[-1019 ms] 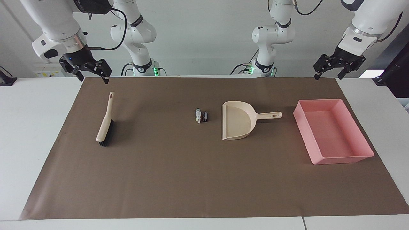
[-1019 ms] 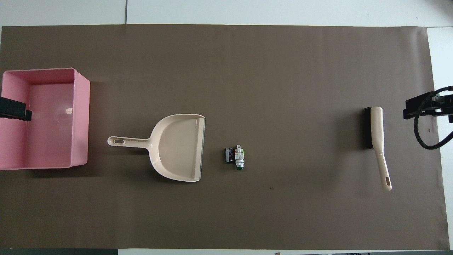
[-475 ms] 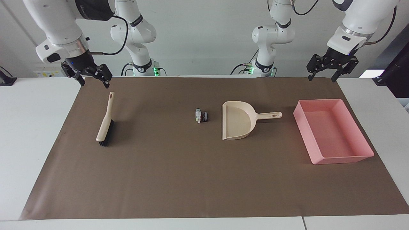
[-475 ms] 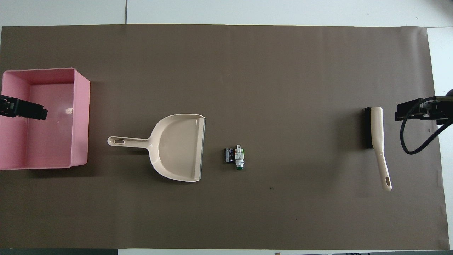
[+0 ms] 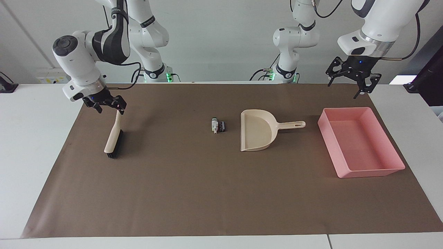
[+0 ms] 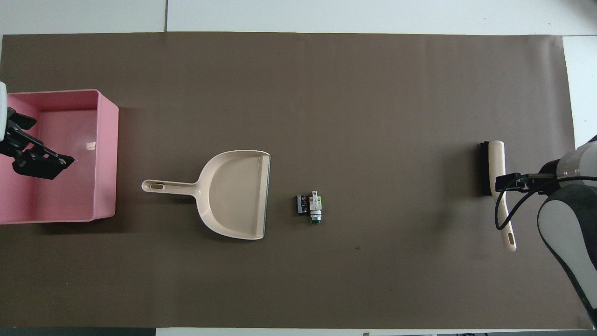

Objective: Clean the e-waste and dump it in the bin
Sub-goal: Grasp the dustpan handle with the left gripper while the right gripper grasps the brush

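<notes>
The e-waste lies mid-mat: a whitish-grey cylinder with a green end (image 5: 214, 125) (image 6: 315, 209) touches a small black piece (image 5: 222, 126) (image 6: 302, 204). The beige dustpan (image 5: 258, 133) (image 6: 233, 193) lies beside them, its mouth toward them. The pink bin (image 5: 375, 172) (image 6: 106, 154) stands at the left arm's end. My left gripper (image 5: 346, 87) (image 6: 35, 161) is open and empty, up in the air over the bin. My right gripper (image 5: 110, 109) (image 6: 507, 183) is open, low over the handle end of the brush (image 5: 113, 138) (image 6: 496, 163); the handle tip is hidden only in the facing view.
A brown mat (image 5: 193, 190) covers most of the white table. The dustpan's handle points toward the bin. The brush lies at the right arm's end, bristles on the mat.
My right gripper has come down and forward over the brush's handle end. My left gripper has moved a little toward the table's middle and turned, still high.
</notes>
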`<state>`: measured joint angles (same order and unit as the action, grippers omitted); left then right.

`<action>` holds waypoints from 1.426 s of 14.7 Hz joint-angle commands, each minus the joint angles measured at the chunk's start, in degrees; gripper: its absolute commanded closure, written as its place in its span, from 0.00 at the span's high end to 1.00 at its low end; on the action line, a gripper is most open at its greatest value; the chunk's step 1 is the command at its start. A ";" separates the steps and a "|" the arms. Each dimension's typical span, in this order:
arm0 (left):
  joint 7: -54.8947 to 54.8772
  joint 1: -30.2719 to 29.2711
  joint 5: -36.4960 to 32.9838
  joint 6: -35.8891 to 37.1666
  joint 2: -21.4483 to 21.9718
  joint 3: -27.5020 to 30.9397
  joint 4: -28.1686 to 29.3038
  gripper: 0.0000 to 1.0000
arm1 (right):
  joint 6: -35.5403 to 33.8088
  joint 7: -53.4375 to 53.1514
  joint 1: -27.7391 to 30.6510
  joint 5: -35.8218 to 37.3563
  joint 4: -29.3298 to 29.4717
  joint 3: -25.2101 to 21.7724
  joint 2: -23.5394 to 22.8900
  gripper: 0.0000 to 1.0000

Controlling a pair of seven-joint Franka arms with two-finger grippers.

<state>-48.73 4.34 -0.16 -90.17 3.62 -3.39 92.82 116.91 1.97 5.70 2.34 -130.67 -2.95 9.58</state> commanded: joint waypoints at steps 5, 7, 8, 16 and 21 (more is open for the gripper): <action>-20.27 8.21 -4.57 -3.33 1.74 -0.13 11.05 0.97 | 11.75 4.45 4.86 -1.02 -11.98 0.22 1.76 1.00; -19.39 11.12 -6.60 -7.28 2.09 -0.13 15.71 0.96 | 11.93 1.64 4.24 -1.02 -12.07 0.40 1.76 1.00; -18.52 12.09 -8.26 -8.69 1.83 -0.13 17.12 0.96 | 11.93 1.28 3.89 -1.02 -12.07 0.31 1.76 1.00; -6.83 19.65 -18.30 -21.88 -3.44 -0.22 29.79 0.96 | 11.23 2.77 4.32 -1.02 -13.39 0.31 1.32 0.89; -2.43 20.36 -24.35 -29.08 -4.41 -0.22 34.88 0.96 | 10.71 3.56 4.24 -1.02 -13.39 0.31 1.32 0.59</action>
<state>-54.22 23.91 -21.36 -115.96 -1.51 -4.16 125.09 128.05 3.97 9.58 2.34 -143.12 -2.82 9.74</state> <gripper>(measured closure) 0.035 0.348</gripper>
